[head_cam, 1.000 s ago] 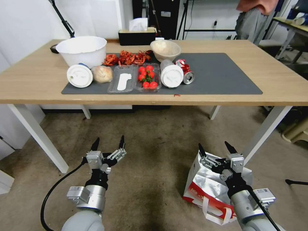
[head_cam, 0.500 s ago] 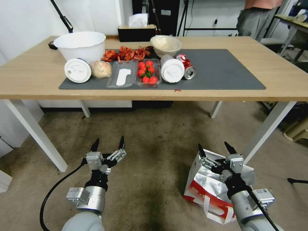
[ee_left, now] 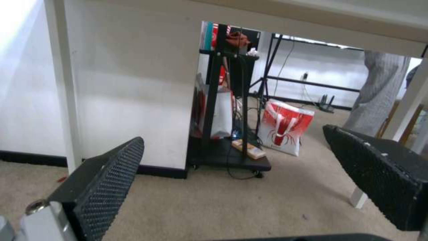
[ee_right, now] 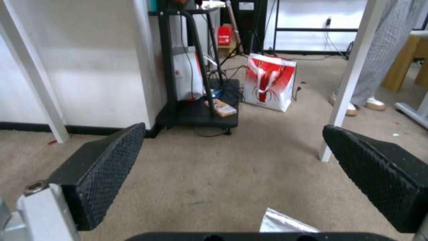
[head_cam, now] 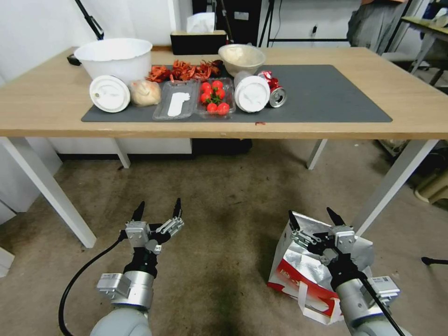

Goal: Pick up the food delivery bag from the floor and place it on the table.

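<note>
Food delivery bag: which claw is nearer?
Right. The right claw, open, hangs over the food delivery bag on the floor; the left claw, open, is well off to its left.

Looks like a robot test lab or studio room, set up with a staged meal. Rough stained carpet floor under a long wooden table with white slanted legs. On the table, a grey mat with food props: big white bowl, tomatoes, lidded cups, a crushed can. Behind the table, a tissue box, black tripod legs and a wall socket with cables. Beyond the table, a black rolling rack with a power strip and a red-white bag beside it.
</note>
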Robot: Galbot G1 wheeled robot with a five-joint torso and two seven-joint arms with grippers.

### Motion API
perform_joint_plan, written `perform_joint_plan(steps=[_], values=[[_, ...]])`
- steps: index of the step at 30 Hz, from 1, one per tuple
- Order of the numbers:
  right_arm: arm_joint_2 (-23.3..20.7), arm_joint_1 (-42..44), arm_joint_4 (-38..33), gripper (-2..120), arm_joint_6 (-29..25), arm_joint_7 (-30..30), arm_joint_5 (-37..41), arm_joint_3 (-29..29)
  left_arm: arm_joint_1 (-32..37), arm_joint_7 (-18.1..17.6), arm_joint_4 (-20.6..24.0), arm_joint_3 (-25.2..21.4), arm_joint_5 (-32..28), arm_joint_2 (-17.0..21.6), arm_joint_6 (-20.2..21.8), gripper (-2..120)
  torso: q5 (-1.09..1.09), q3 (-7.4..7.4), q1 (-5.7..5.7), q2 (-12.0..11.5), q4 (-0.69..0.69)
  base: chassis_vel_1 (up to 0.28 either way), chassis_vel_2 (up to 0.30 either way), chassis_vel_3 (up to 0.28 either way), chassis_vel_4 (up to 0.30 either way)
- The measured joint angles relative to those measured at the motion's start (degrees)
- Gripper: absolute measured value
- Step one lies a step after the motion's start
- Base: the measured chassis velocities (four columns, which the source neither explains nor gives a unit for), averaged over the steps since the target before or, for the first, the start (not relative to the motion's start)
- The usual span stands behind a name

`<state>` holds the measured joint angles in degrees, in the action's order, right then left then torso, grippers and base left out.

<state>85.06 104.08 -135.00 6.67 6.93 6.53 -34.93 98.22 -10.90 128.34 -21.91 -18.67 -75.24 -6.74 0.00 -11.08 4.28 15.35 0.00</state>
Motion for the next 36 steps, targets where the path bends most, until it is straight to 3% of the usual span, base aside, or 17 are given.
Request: perform_joint_plan(steps=[36], values=[[-0.06,0.01,0.56,100,-0.06,0.08,-0.18,-0.13,-0.28,-0.16,-1.34,0.33,0.05,-0.19,-1.05,100,0.00,6.42,-1.75,-8.16,0.00,0.000,0.000,0.000,0.000]])
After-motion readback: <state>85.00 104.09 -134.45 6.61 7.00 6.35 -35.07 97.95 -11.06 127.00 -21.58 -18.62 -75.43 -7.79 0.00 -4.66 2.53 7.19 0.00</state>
